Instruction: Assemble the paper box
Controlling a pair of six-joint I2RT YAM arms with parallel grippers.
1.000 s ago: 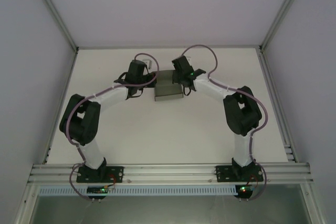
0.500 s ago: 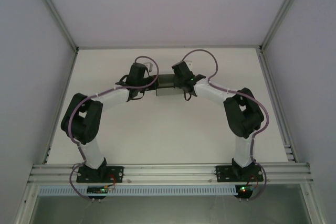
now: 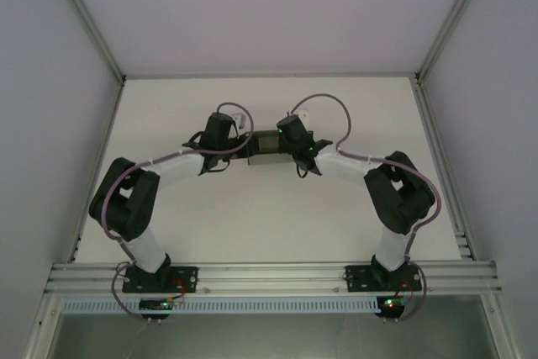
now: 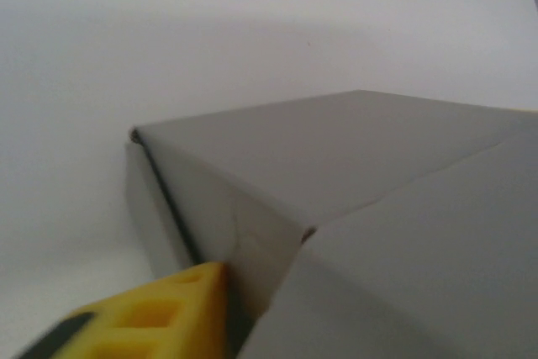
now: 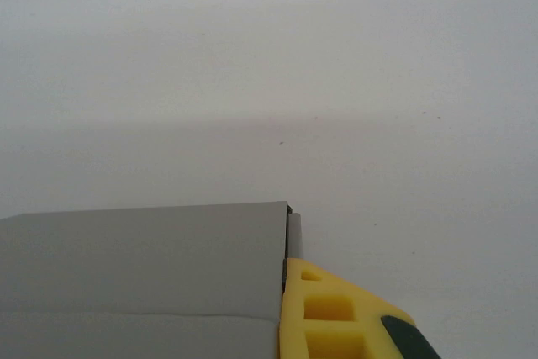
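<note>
Right jaws: closed together. One yellow finger (image 5: 329, 319) lies against the end wall of the paper box (image 5: 143, 266), at its top corner. Whether thin card is pinched between the jaws cannot be determined.

Left jaws: state cannot be determined. One yellow finger (image 4: 155, 324) touches the lower part of the box's near corner, beside a vertical seam where two grey panels meet. A tilted panel of the same card crosses the lower right of the left wrist view.

Paper box: folded up as a low rectangular body of matte grey card. It rests on the white surface (image 3: 252, 216), in the far-centre area, directly between the two wrists, with the left jaws at its left end and the right jaws at its right end.

Left arm (image 3: 134, 203) and right arm (image 3: 402, 195): both reach inward from their bases on the aluminium rail (image 3: 269, 275) at the near edge, elbows bent outward. Purple cables loop over both wrists.
</note>
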